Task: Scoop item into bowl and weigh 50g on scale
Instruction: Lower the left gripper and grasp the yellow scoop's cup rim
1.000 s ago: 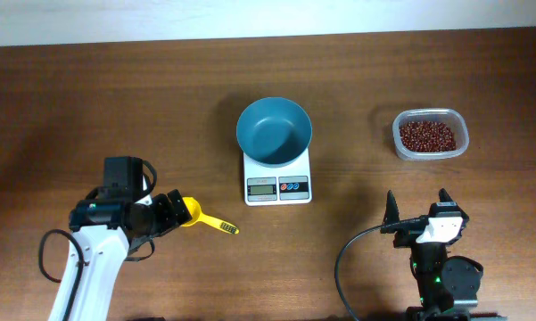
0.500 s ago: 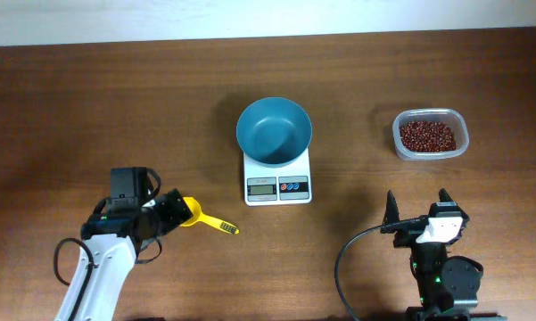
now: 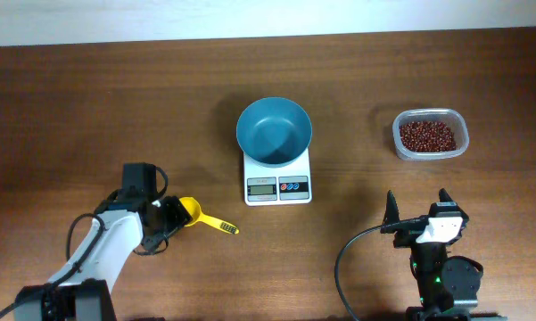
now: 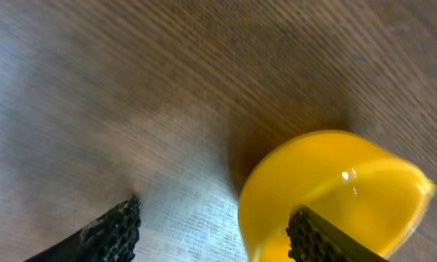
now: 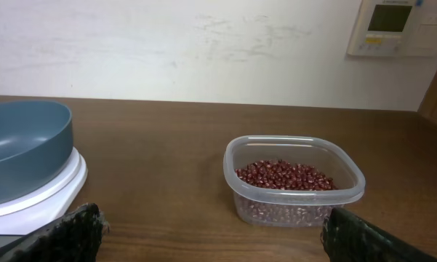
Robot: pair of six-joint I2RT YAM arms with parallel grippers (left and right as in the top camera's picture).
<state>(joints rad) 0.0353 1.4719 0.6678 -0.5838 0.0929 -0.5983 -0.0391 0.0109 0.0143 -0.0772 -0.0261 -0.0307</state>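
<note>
A teal bowl stands empty on the white scale at mid-table. The beans lie in a clear plastic tub at the right. A yellow scoop lies on the table at the left, handle pointing right. My left gripper is down at the scoop's cup. It is open: one finger is over the cup, the other on bare table, with a gap showing. My right gripper stands open at the front right, holding nothing.
The clear tub sits near the right back of the table, ahead of my right gripper. A white wall runs behind the table's far edge. A black cable loops beside the right arm's base.
My left arm has come down at the yellow scoop, and its jaws have narrowed. The scoop, bowl and right arm have not moved.
</note>
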